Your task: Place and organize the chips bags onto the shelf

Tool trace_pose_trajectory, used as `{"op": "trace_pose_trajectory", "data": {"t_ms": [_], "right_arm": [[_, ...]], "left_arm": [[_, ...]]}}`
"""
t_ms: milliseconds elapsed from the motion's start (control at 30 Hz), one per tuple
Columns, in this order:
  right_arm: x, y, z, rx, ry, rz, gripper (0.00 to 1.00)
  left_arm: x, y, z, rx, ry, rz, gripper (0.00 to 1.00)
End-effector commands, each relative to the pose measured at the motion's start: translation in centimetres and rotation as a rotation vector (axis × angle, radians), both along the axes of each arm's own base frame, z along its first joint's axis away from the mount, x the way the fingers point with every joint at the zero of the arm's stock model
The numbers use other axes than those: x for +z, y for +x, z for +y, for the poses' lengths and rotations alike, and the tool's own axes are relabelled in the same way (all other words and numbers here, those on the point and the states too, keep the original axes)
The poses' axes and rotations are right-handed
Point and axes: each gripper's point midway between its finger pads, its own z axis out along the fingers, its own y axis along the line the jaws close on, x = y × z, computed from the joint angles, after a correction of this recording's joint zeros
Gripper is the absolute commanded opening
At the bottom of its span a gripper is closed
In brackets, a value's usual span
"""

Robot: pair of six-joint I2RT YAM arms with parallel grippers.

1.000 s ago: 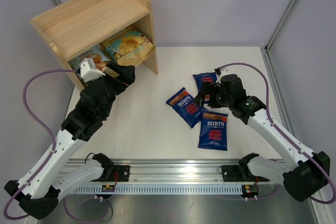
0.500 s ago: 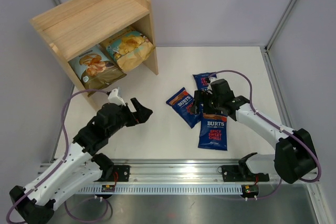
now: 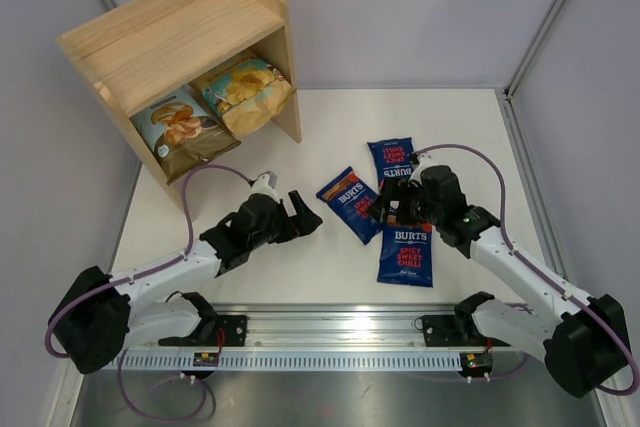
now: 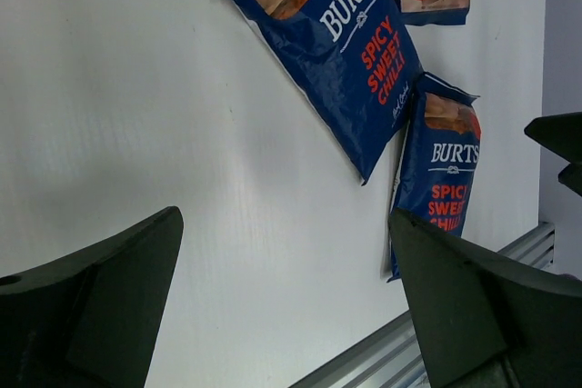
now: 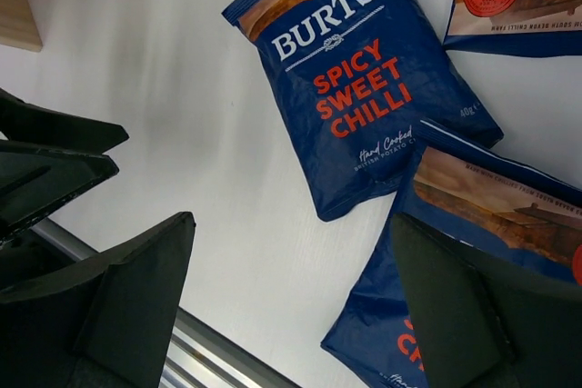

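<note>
Hiding lower edge of far chips bag [image 3: 391, 154], right tool [image 5: 291, 224] spread, left tool [image 4: 284, 215] spread.

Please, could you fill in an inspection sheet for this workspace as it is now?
Surface: white table, bare in front of the shelf.
Job's things: wooden shelf, top tier without bags; pale blue bag and tan-yellow bag on the lower tier; three dark blue Burts bags flat on the table.
Clutter: nothing seen.
Grippers: left gripper open, empty; right gripper open, empty, above the Burts bags.
Cables: purple cable loops at the left arm and the right arm.
Surroundings: pale walls; metal rail at the near edge.
</note>
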Motion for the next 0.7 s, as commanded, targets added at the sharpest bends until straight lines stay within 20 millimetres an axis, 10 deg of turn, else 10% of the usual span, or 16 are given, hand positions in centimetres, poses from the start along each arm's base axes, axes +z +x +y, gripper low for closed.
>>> {"op": "trace_pose_trajectory", "data": {"t_ms": [0, 667], "right_arm": [[0.6, 2.1, -0.2, 0.021, -0.074, -0.073, 0.96], [-8.4, 15.5, 4.4, 0.372, -0.362, 0.009, 0.84]], "left_arm": [[2.6, 2.2, -2.2, 0.054, -0.103, -0.086, 0.99], [-0.4, -4.2, -2.9, -0.063, -0.057, -0.012, 0.99]]}}
